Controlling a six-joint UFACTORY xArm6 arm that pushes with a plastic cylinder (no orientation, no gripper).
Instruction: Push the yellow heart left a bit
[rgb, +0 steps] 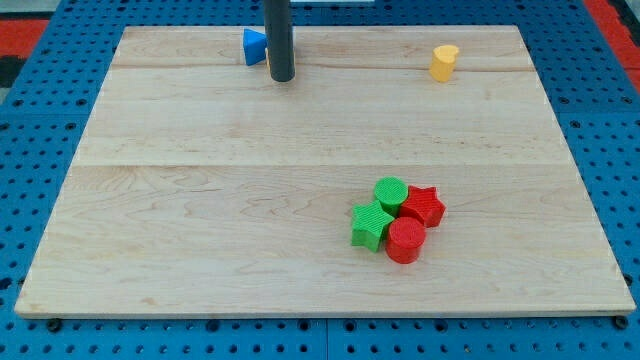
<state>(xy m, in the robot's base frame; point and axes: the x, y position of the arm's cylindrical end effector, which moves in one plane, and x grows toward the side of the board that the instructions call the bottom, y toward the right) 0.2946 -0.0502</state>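
Observation:
The yellow heart sits near the view's top right of the wooden board. My tip is at the view's top, left of centre, far to the left of the yellow heart. The rod stands right beside a blue block and partly hides a small orange or yellow piece behind it, whose shape I cannot tell.
A cluster lies at the view's lower right: a green cylinder, a red star, a green star and a red cylinder, all touching. A blue pegboard surrounds the board.

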